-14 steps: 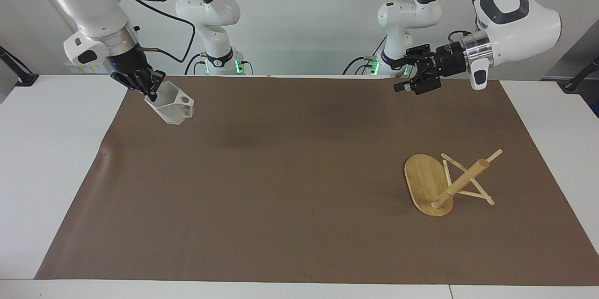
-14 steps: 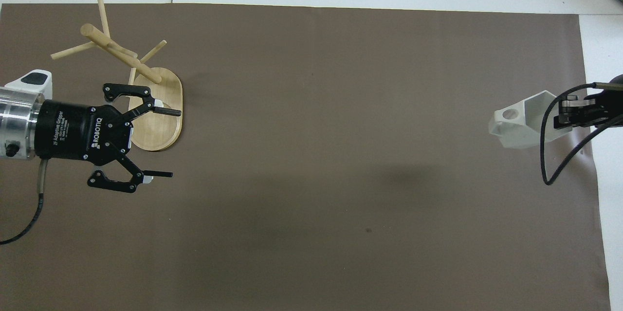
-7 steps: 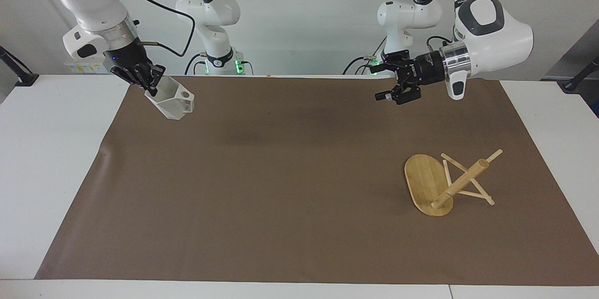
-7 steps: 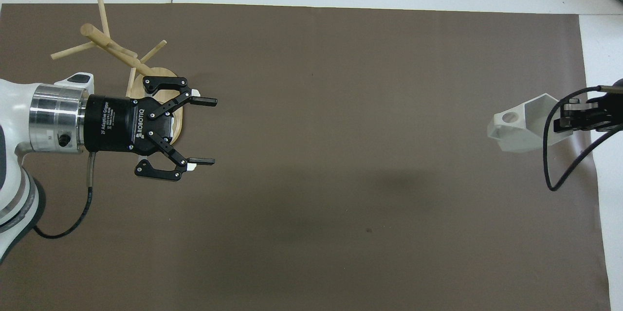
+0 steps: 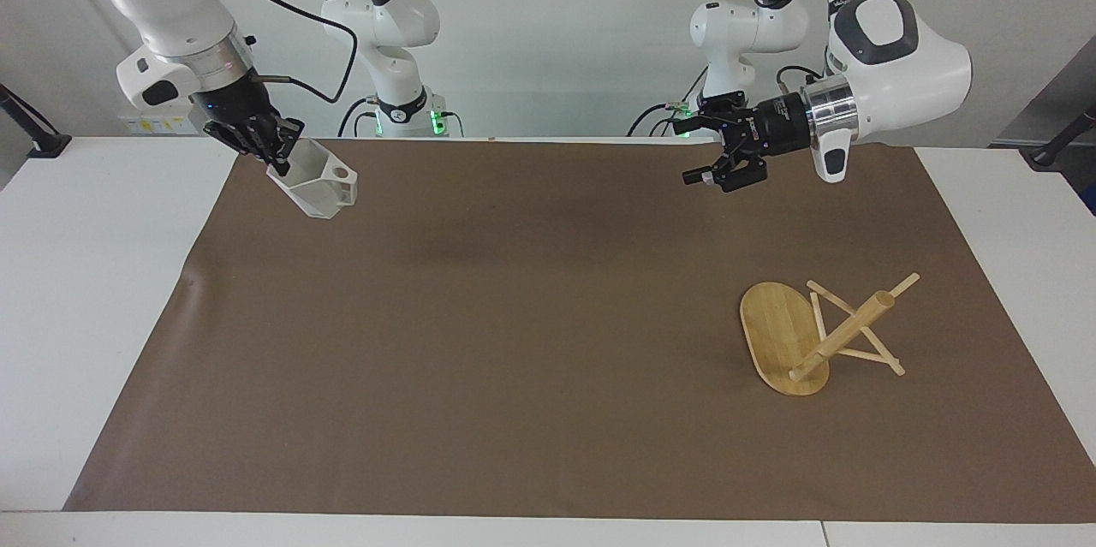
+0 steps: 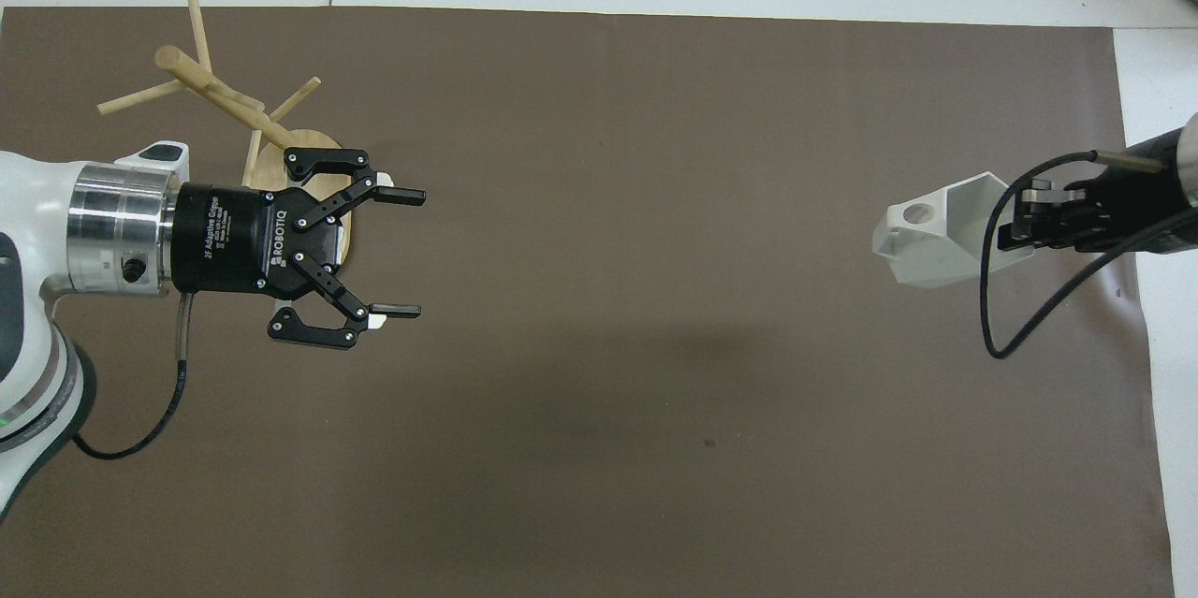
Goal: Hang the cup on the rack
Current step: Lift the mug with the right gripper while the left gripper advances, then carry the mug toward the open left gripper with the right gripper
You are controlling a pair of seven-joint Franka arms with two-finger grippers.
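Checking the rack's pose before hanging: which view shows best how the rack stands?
The facing view: the rack stands, its oval base flat on the table and its post upright. In the overhead view the open left gripper covers part of the rack's base.

1. A robotics lab: two white Franka arms (image 5: 890,59) are mounted at one end of a white table (image 5: 86,273).
2. A brown paper sheet (image 5: 514,316) covers the work area (edges curling slightly).
3. Bare white walls, loose black cables (image 5: 334,42), green status lights.
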